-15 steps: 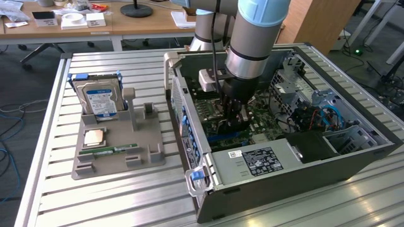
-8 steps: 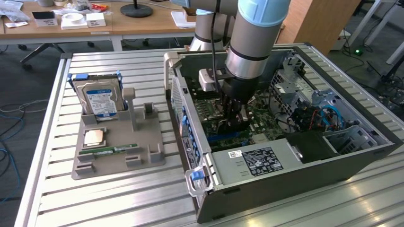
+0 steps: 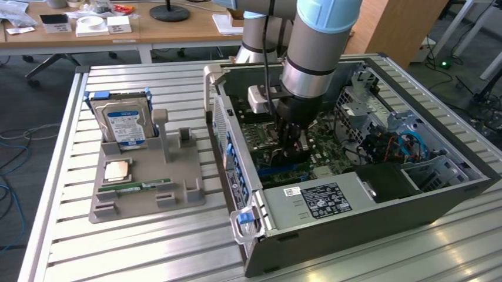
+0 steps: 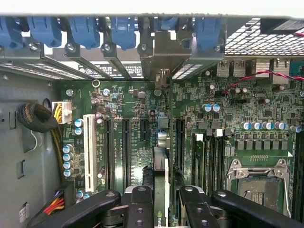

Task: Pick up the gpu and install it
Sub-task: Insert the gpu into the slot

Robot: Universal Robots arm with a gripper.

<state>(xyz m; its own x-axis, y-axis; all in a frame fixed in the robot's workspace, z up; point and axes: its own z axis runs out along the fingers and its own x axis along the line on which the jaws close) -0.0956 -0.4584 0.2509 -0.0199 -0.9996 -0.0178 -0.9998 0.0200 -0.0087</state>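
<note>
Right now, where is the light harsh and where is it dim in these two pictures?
Exterior view: light glares off the slatted table, while the inside of the computer case looks dim beneath the arm. Wrist view: the case's rim is washed out to white, the motherboard is evenly lit, and the gripper holding the gpu looks dark.
</note>
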